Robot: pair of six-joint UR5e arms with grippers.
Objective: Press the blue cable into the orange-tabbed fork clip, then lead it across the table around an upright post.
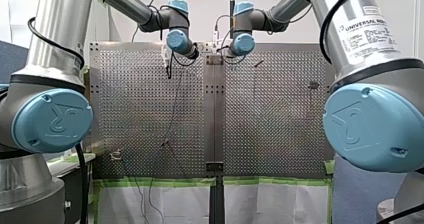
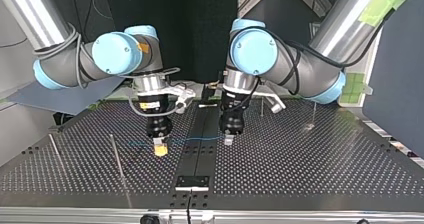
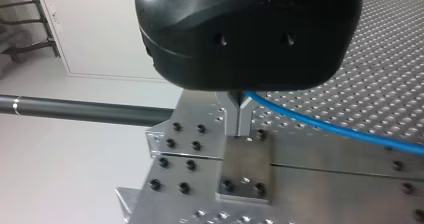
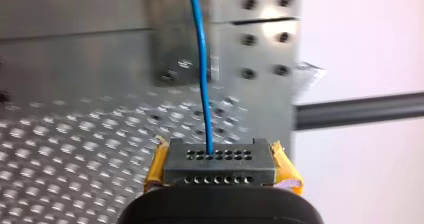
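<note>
Evidently pre-insertion: left pincer (image 2: 229, 140) and right pincer (image 2: 160, 149), flanking the counter's centre rail (image 2: 197, 161), both clench the blue cable (image 2: 200, 139); next, carry it to the fork clip.

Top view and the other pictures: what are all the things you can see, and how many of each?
blue cable: one, blue, stretched between the two grippers over the table's middle.
posts: four that I can make out, thin grey, upright; two at the top view's left, two at its right.
plates: two, metal, bolted on the table's middle strip.
bar: one, black, beyond the table's edge.
table: one, perforated metal.
my left gripper: one, black with metal fingers, shut on the blue cable.
my right gripper: one, yellow pads, shut on the blue cable.
</note>
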